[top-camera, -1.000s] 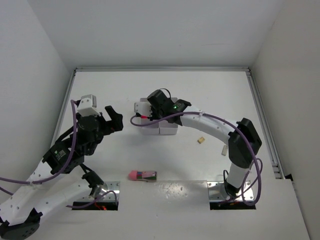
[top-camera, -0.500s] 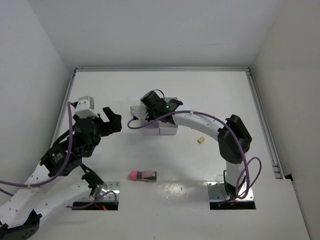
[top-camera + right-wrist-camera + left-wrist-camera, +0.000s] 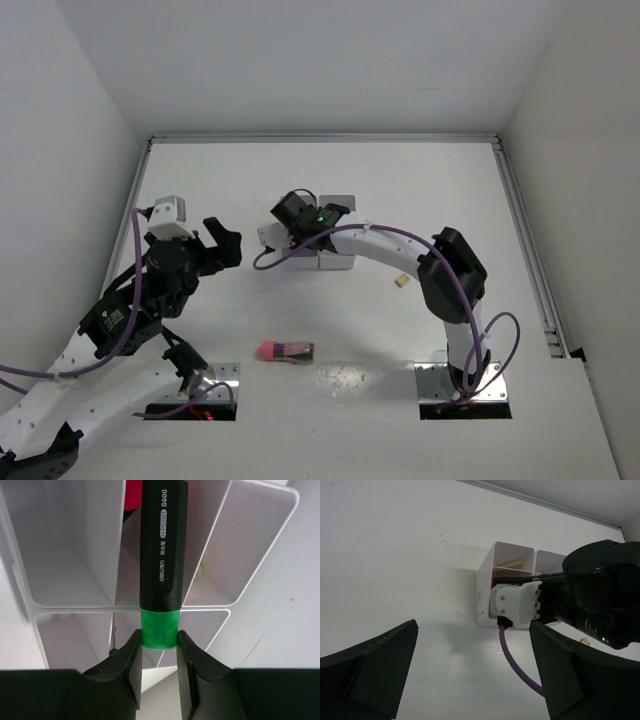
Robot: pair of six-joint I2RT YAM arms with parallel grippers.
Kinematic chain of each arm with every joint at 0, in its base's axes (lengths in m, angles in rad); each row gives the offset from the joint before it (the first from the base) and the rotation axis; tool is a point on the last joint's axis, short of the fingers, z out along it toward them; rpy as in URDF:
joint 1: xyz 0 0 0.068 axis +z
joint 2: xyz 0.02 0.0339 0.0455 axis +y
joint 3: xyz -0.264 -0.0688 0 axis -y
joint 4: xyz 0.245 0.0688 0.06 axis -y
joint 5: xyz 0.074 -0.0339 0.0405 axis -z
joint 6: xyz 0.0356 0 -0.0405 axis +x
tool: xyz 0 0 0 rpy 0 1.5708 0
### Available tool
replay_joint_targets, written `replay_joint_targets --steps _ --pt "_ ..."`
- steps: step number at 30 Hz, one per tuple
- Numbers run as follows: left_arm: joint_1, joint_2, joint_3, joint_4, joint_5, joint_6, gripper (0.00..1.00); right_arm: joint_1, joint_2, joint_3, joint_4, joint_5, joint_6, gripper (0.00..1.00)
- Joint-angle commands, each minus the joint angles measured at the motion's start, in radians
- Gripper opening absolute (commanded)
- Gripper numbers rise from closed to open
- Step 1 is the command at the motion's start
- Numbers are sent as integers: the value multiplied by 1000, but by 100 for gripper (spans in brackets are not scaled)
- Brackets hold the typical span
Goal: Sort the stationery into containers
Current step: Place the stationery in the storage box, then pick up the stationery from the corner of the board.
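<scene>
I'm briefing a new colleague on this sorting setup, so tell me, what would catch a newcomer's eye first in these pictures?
First, the black highlighter with a green end, clamped at that end by the right gripper over the compartments of the white organizer tray near mid-table. Next, the left gripper hangs wide open to the tray's left, holding nothing. A pink-ended item lies alone near the table's front edge.

The white organizer tray (image 3: 335, 262) stands near the worktop's middle, its square compartments open upward. One compartment holds a yellow pen (image 3: 512, 562), another a pink item (image 3: 132, 495). A black highlighter (image 3: 161, 555) hangs over the dividers, its green end pinched by the right gripper (image 3: 159, 641). A pink, dark-ended eraser-like block (image 3: 285, 351) lies flat toward the near edge. A beige bit (image 3: 402, 282) lies right of the tray.
</scene>
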Motion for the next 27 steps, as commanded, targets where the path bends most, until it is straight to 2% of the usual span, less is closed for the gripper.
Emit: replay_joint_targets --steps 1,4,13,27 --pt "13 -16 -1 23 2 4 100 10 3 56 -8 61 -29 23" --pt "13 -17 -1 23 2 4 100 19 23 67 -17 85 -49 26" --pt "13 -26 -11 23 11 4 100 48 41 99 -8 125 -58 44" --pt "13 -35 -11 23 20 4 100 76 -8 185 -57 89 6 47"
